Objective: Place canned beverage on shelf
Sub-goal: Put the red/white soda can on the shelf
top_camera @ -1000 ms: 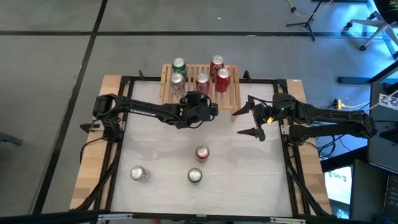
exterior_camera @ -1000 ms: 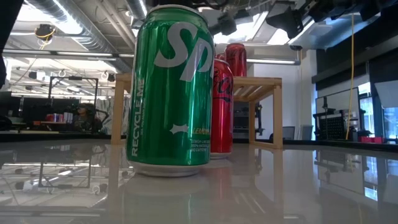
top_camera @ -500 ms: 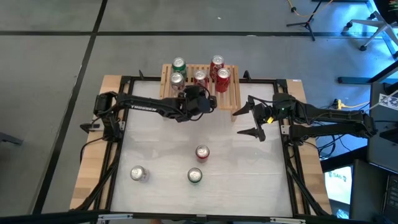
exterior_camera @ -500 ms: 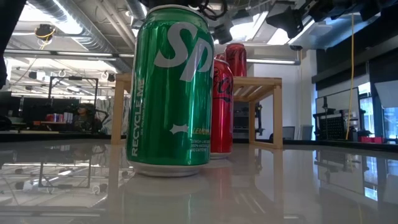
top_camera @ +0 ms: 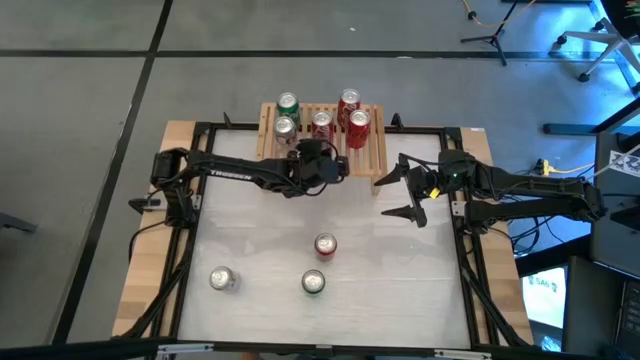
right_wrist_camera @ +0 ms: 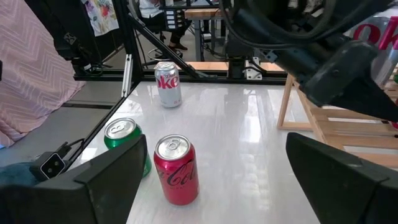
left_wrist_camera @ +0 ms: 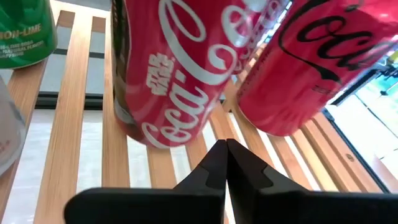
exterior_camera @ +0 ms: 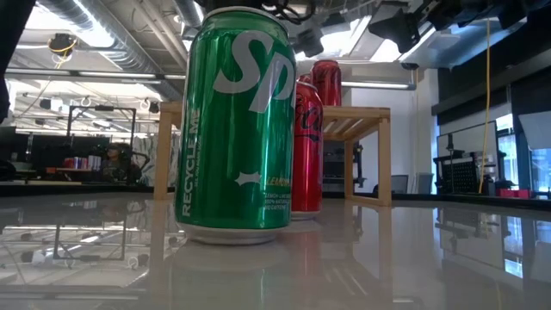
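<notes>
Dark fingers of the left gripper [left_wrist_camera: 226, 163] were pressed together, empty, over the wooden shelf [top_camera: 372, 158] just short of a red Coca-Cola can [left_wrist_camera: 171, 68] standing on its slats, while the right gripper [top_camera: 405, 190] waited spread wide beside the shelf.
</notes>
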`<state>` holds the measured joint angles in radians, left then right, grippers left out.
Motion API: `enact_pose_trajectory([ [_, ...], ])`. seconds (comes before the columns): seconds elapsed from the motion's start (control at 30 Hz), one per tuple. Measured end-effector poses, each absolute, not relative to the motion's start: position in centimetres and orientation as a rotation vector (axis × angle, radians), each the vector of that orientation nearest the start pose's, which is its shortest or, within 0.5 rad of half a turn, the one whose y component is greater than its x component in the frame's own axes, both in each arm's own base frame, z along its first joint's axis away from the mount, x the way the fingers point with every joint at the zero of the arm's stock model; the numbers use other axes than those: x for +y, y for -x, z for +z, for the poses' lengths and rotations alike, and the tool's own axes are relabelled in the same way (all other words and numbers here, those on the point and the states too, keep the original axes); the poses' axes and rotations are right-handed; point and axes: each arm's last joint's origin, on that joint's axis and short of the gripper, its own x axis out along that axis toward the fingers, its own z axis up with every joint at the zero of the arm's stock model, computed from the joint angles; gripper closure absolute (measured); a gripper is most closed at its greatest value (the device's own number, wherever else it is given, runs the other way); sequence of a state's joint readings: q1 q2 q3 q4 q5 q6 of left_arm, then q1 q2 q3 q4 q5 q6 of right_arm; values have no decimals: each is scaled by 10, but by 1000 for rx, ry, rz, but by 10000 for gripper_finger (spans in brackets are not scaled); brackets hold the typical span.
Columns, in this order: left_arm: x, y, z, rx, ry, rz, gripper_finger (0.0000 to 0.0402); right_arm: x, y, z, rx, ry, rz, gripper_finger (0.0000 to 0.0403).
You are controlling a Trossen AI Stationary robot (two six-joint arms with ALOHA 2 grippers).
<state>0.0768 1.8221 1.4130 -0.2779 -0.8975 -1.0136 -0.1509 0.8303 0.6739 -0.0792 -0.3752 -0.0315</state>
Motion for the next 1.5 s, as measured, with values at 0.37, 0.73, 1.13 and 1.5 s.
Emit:
enact_pose_trajectory([
  [0.37, 48, -398, 263, 75, 616, 1180, 401, -17, -185, 297, 224, -30, 227, 24],
  [0.73, 67, -395, 263, 48, 639, 1230, 401, -17, -185, 297, 224, -30, 227, 24],
  [1.13, 84, -391, 263, 33, 644, 1271, 401, -17, -185, 298, 223, -29, 227, 24],
  [1.5, 84, -392, 263, 48, 657, 1252, 401, -17, -185, 297, 223, -29, 227, 24],
])
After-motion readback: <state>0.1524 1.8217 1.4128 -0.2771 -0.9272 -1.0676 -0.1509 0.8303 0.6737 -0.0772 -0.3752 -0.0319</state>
